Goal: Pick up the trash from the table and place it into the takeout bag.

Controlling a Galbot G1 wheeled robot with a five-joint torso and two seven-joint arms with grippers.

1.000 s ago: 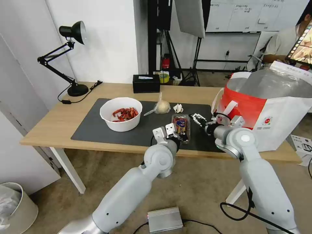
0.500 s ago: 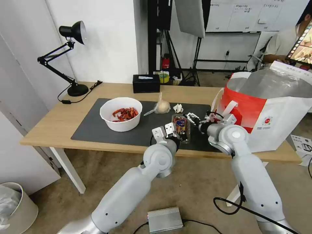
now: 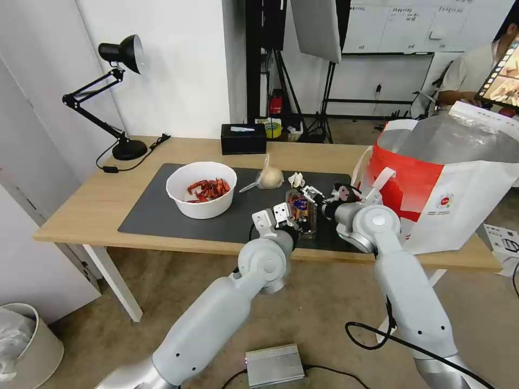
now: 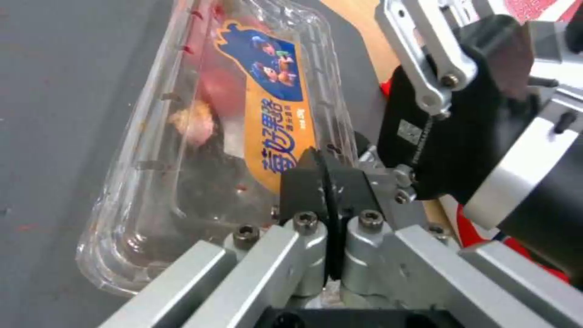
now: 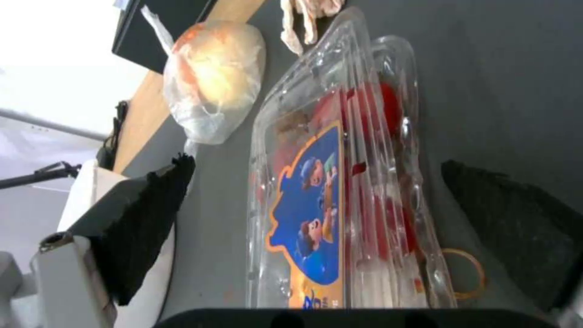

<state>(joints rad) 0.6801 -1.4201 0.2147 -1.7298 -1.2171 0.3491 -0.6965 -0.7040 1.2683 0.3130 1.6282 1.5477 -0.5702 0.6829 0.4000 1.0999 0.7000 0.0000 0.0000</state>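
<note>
The clear clamshell (image 3: 301,208) with red bits and a blue-orange label lies on the dark mat (image 3: 157,210) of the table (image 3: 81,210). My right gripper (image 3: 311,194) is open, and in the right wrist view its two black pads (image 5: 145,214) stand on either side of the clamshell (image 5: 340,196). My left gripper (image 3: 275,216) is shut on the clamshell's (image 4: 231,136) near end. The white bowl (image 3: 201,189) of red scraps, the knotted bag (image 3: 269,177) and the tissue (image 3: 296,179) sit farther back. The takeout bag (image 3: 448,178) stands open at the right.
A black tissue box (image 3: 243,139) and a desk lamp (image 3: 116,102) stand along the table's far edge. A rubber band (image 5: 464,273) lies on the mat beside the clamshell. On the floor are a white bin (image 3: 24,340) and a silver box (image 3: 273,364).
My right gripper has moved left from beside the takeout bag to straddle the clamshell. The left arm has stayed put.
</note>
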